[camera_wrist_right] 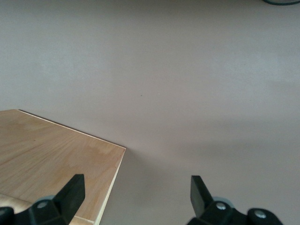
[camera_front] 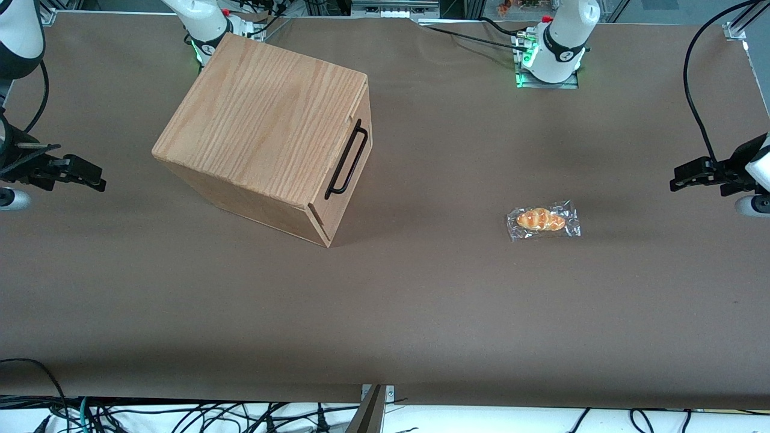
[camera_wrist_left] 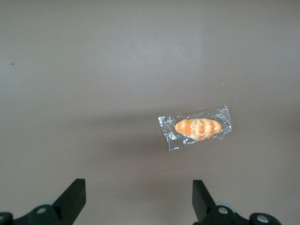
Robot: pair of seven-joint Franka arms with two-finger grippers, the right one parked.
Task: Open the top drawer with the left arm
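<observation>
Nearest the front camera you have only bare brown desk. A little farther in lies a wrapped bread roll, flat in its clear packet, toward the working arm's end. Your left arm's hand hangs at that same end, at the edge of the front view, above the desk and well apart from everything on it. In the left wrist view its fingers stand wide apart with nothing between them, and the roll lies on the desk below them, clear of both tips.

The cabinet sits farther from the front camera than the roll and toward the parked arm's end, turned at an angle on the desk. The top drawer looks shut, its front about flush with the oak body, though the front view catches that face only obliquely, so you should not count on it being fully seated. Its black wire handle runs along the drawer front and faces the working arm's end. The roll lies between handle and hand, nearer the hand, and the hand is well apart from the handle.
</observation>
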